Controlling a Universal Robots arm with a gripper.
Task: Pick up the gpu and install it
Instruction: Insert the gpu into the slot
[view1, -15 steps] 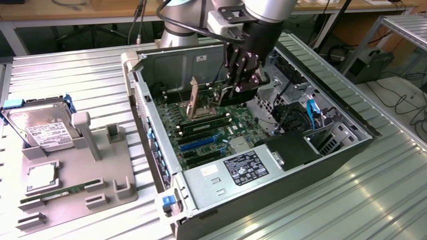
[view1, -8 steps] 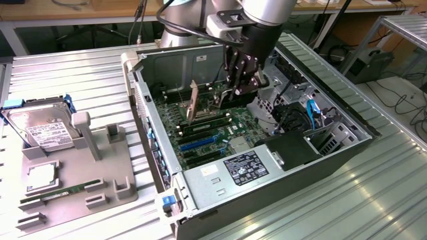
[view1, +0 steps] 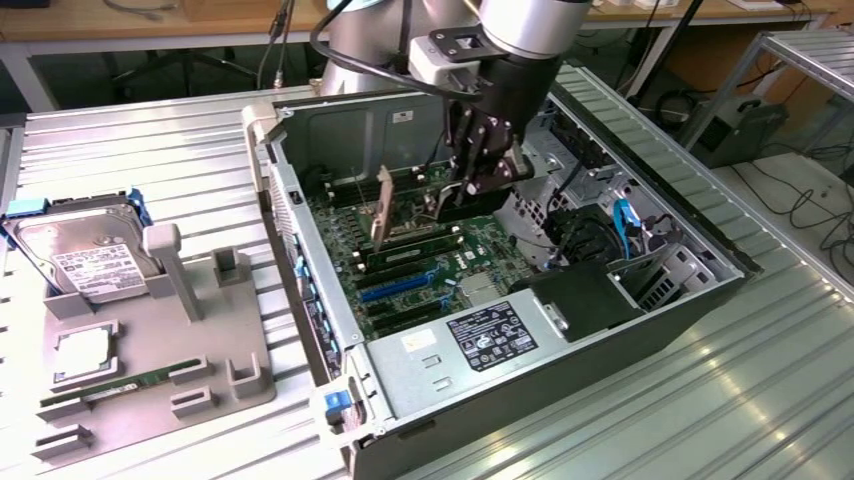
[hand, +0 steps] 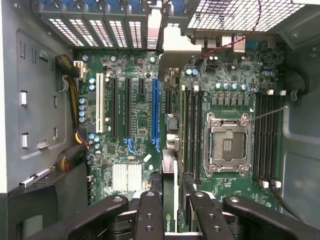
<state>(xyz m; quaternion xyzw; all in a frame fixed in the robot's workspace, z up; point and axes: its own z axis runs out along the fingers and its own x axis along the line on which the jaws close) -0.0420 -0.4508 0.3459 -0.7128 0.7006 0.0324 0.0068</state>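
Here, in the exterior view, I see the pincer (view1: 470, 195) lowered inside the open computer case (view1: 694, 300), which lies on its side on the ribbed metal worktop (view1: 134, 150). It pinches the gpu (view1: 383, 208), held on edge above the green motherboard (view1: 414, 265), its bracket end toward the exterior view's left. At the exterior view's left, a grey fixture tray (view1: 174, 375) carries a hard drive (view1: 80, 255) and a RAM stick (view1: 114, 385).

In the wrist view, I look along the gpu (hand: 169, 150), seen edge-on, clamped between the black fingers (hand: 150, 215). It hangs over the motherboard (hand: 140, 120) just beside the blue expansion slot (hand: 154, 112); the empty CPU socket (hand: 228, 145) lies well apart.
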